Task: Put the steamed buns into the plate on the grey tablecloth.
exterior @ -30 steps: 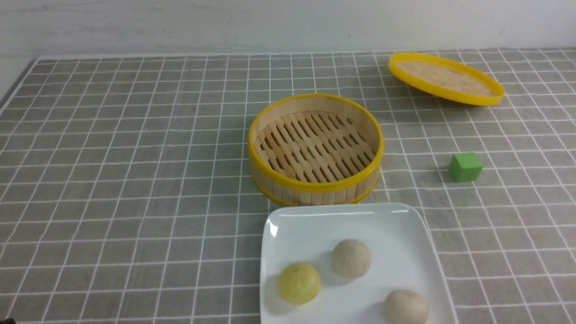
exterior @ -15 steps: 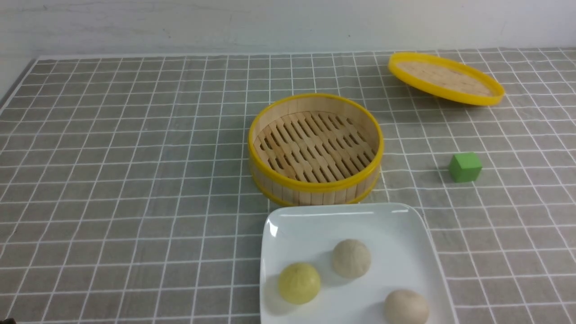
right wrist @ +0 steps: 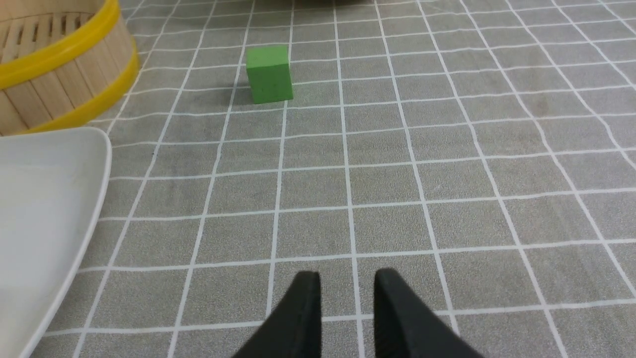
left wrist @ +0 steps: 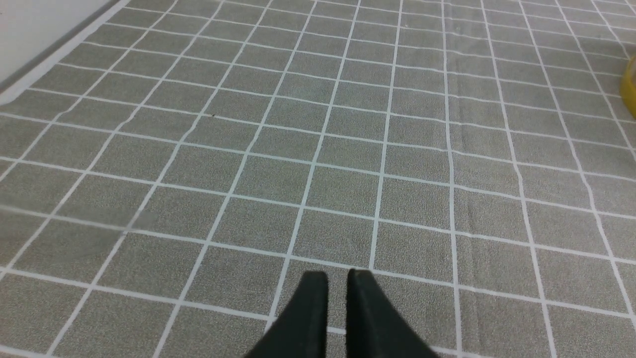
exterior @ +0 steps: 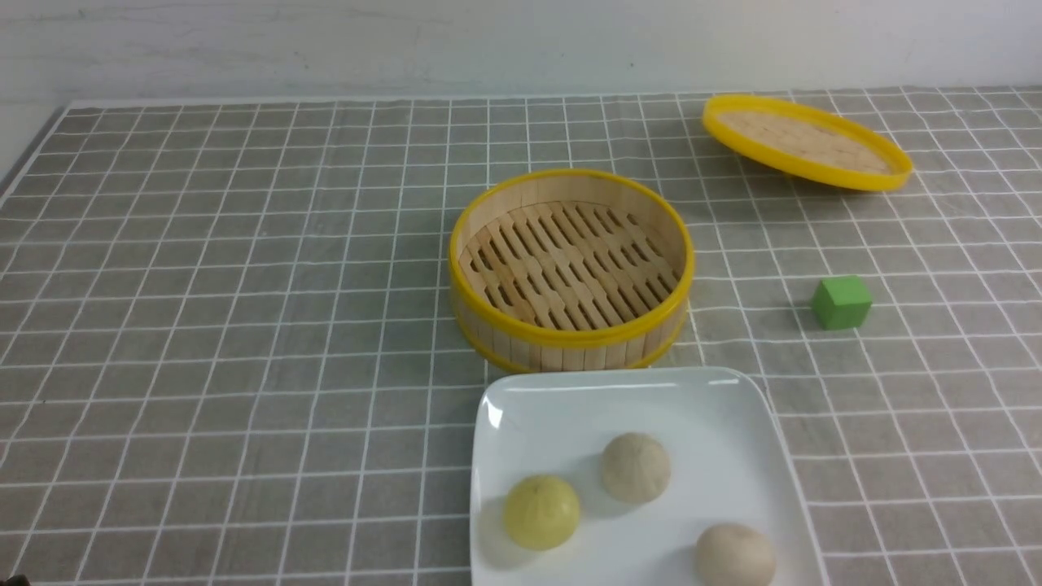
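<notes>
Jaws of the left gripper [left wrist: 337,273] are parted by a narrow gap and those of the right gripper [right wrist: 354,273] by a wider one, with nothing held in either; beneath both, bare grey tablecloth [left wrist: 343,189] is seen. The yellow bun [exterior: 541,513] and two beige buns [exterior: 636,468] [exterior: 735,555] are already set on the white square plate [exterior: 562,399], near the bamboo steamer basket [exterior: 570,335]. The placing step appears finished; only keeping the arms clear seems called for
</notes>
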You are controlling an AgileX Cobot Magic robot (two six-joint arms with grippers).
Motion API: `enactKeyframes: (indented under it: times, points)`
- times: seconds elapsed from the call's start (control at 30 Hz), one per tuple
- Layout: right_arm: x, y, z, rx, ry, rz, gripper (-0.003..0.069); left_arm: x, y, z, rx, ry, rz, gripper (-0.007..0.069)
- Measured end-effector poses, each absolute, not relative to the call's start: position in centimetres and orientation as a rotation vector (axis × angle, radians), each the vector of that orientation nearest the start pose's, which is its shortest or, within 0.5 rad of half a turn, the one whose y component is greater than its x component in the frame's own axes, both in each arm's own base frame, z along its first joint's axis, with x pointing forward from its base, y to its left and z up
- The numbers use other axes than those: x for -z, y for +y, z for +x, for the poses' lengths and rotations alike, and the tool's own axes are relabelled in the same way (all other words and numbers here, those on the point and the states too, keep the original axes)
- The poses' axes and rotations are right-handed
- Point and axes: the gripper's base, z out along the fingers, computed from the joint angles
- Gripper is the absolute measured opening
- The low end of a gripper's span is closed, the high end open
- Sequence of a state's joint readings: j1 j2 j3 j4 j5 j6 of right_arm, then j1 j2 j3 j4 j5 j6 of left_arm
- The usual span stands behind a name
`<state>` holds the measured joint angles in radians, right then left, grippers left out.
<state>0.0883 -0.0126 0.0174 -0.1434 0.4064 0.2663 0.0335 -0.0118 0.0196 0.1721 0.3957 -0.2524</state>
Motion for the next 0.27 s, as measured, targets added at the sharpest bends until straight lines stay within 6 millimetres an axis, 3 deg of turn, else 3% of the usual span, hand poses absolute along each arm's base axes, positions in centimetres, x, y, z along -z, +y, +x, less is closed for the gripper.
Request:
enactKeyframes:
  times: [0.27]
  points:
    - [-17.19, -0.06, 5.17, -0.099, 1.890, 0.082, 0.0194, -17.22, 0.78, 5.16, -0.021, 1.874, -0.164, 0.0094]
